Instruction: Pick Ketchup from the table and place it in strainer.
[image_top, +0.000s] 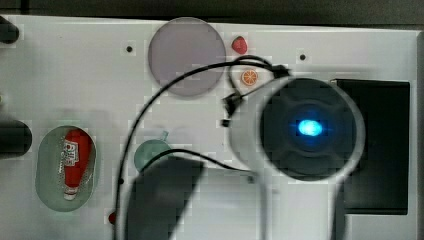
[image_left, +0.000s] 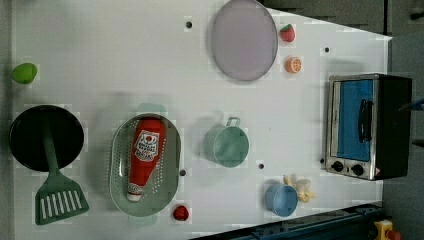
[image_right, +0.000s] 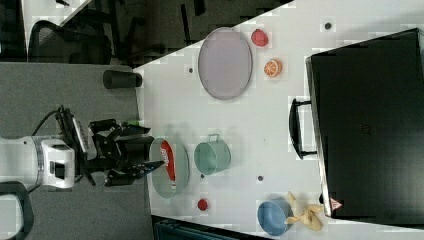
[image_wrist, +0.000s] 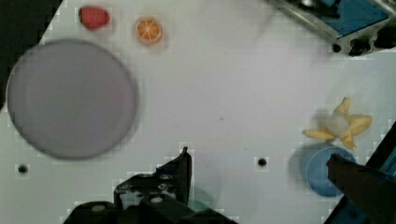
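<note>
The red Ketchup (image_left: 144, 156) bottle lies lengthwise inside the pale mint-green strainer (image_left: 170, 150), its white cap toward the left view's bottom. It also lies in the strainer (image_top: 47, 165) as the Ketchup (image_top: 76, 159) in the top view, and as the Ketchup (image_right: 167, 159) in the strainer (image_right: 181, 172) in the right view. My gripper (image_right: 146, 150) hangs open at the right view's left, apart from the bottle, with nothing between its fingers. In the wrist view the gripper (image_wrist: 264, 168) is spread wide over bare white table.
A grey-lilac plate (image_left: 243, 40), a strawberry (image_left: 287, 33) and an orange slice (image_left: 293, 64) lie at the left view's top. A green cup (image_left: 227, 145), red ball (image_left: 180, 213), blue bowl (image_left: 281, 199), banana (image_left: 301, 188), toaster oven (image_left: 367, 126), black pan with spatula (image_left: 46, 137) also stand around.
</note>
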